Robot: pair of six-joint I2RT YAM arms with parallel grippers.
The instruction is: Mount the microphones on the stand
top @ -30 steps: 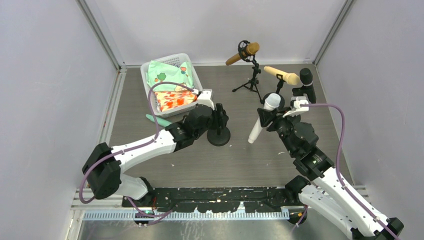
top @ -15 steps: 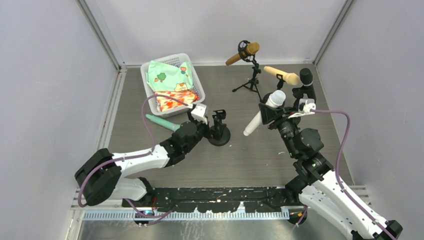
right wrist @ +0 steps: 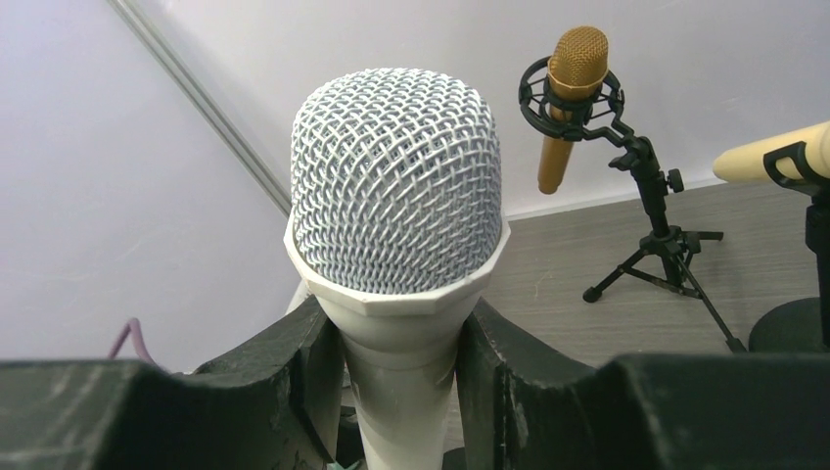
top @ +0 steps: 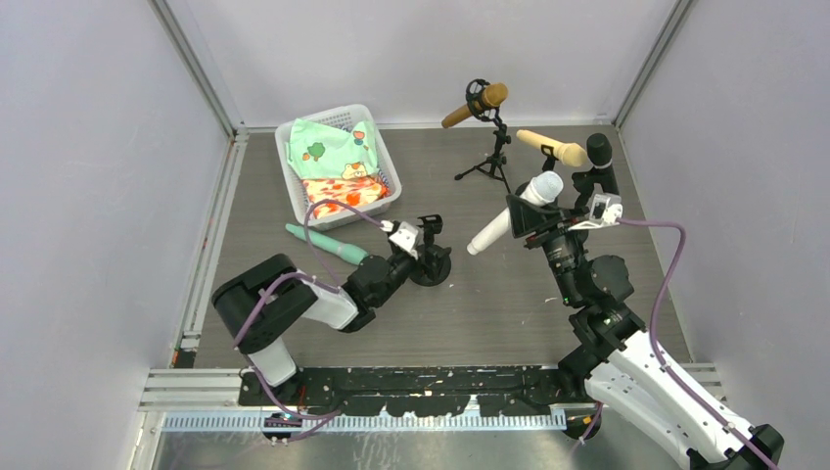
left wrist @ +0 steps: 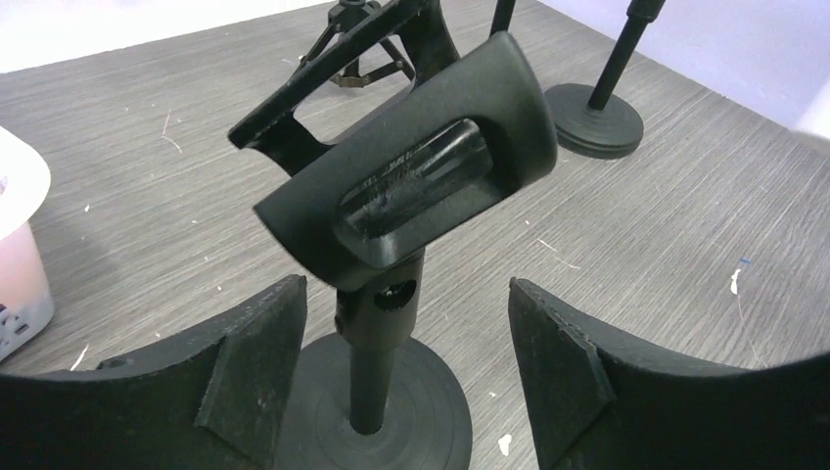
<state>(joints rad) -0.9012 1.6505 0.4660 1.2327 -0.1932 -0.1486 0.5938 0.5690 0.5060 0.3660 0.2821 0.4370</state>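
Observation:
A black round-based stand [top: 431, 266] with an empty clip [left wrist: 411, 186] stands mid-table. My left gripper [top: 415, 251] [left wrist: 406, 362] is open, low on the near side of the stand, with the pole between its fingers and touching neither. My right gripper [top: 530, 221] [right wrist: 396, 392] is shut on the white microphone [top: 504, 223] [right wrist: 396, 186], held tilted in the air right of the stand. A mint green microphone [top: 328, 245] lies on the table. The brown microphone [top: 475, 105] [right wrist: 568, 98], the cream one [top: 553, 149] and the black one [top: 599, 152] sit on stands at the back right.
A white basket [top: 294, 186] holding patterned cloths stands at the back left. A tripod stand [top: 489, 168] [left wrist: 352, 59] and a round stand base [left wrist: 594, 117] stand beyond the empty stand. Grey walls enclose the table on three sides.
My left arm has come down a little at the stand, and its gripper has opened wider. My right gripper has carried the white microphone a little farther back and tilted it flatter.

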